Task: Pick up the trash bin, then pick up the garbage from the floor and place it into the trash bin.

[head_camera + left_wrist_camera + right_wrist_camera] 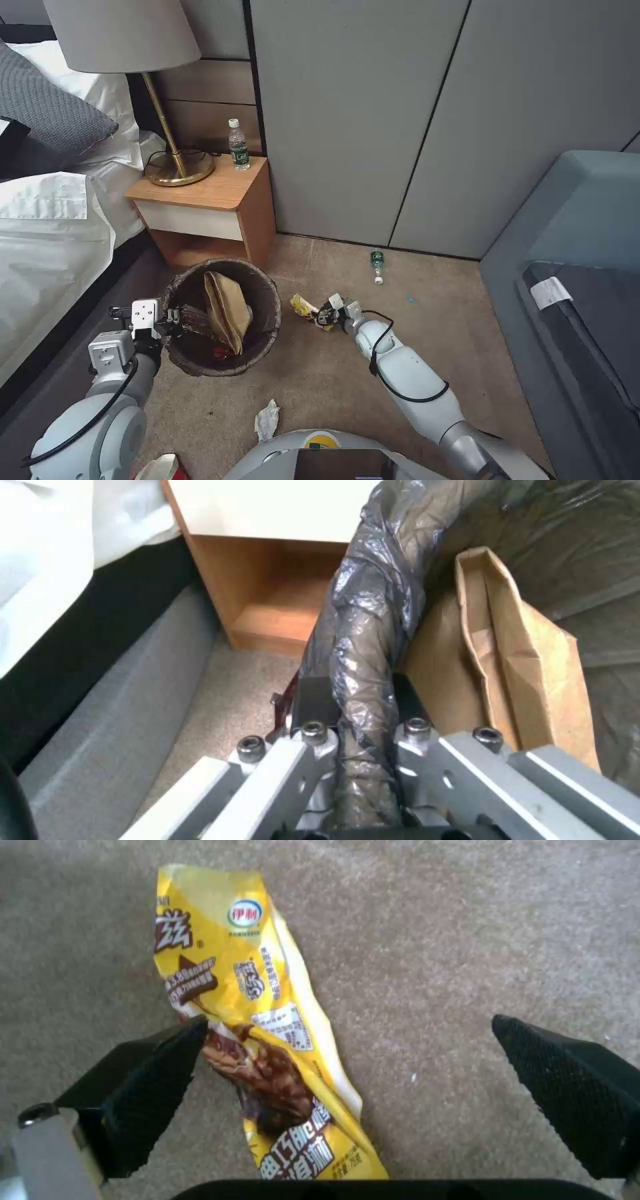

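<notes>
The trash bin (223,317) was gripped at its left rim by the left gripper (167,320); the right gripper (347,1080) was spread wide around a yellow wrapper (260,1030).

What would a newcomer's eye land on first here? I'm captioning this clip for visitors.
The trash bin by the nightstand, a brown paper bag inside, its bag-lined rim clamped by the left end effector. Beside it, the right end effector hangs open over a yellow wrapper on the carpet.
</notes>
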`<state>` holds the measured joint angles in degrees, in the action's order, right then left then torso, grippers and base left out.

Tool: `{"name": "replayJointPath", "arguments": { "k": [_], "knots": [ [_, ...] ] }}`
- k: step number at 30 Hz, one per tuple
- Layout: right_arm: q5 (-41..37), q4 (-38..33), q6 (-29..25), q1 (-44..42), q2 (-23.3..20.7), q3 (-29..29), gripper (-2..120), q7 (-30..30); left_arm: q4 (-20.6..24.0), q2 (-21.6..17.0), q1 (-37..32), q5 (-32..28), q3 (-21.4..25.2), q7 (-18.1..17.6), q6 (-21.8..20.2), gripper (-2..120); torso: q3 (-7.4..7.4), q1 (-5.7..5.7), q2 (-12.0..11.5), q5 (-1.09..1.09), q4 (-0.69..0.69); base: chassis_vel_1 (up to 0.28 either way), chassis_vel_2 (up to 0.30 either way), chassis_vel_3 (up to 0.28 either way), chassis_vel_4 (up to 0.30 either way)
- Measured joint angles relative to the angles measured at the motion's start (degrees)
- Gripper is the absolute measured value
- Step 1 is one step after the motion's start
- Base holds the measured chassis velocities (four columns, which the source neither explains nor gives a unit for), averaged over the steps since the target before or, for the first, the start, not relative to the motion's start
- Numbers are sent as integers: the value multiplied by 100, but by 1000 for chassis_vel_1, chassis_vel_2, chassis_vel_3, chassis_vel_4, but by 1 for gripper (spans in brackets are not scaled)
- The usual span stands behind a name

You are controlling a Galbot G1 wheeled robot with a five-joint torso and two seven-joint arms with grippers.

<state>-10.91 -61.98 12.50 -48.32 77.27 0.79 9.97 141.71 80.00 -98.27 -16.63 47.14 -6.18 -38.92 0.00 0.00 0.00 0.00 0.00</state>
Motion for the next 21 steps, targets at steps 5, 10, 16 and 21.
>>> {"name": "replayJointPath", "arguments": {
  "k": [5, 10, 16, 21],
  "knots": [
    [87, 249, -74, 142, 48, 125, 100, 91, -20, -11, 5, 1, 3, 1, -1, 3, 0, 0, 0, 0, 0, 0, 0, 0, 0],
    [128, 442, -122, 245, 108, 158, 100, 141, -30, -12, 21, 1, 4, 1, 0, 3, 0, 0, 0, 0, 0, 0, 0, 0, 0],
    [215, 630, -165, 291, 162, 153, 100, 184, -45, -23, 40, 1, 3, 0, -1, 3, 0, 0, 0, 0, 0, 0, 0, 0, 0],
    [322, 761, -231, 246, 200, 149, 100, 224, -58, -27, 58, 1, -4, -9, -2, 3, 0, 0, 0, 0, 0, 0, 0, 0, 0]
  ]
}}
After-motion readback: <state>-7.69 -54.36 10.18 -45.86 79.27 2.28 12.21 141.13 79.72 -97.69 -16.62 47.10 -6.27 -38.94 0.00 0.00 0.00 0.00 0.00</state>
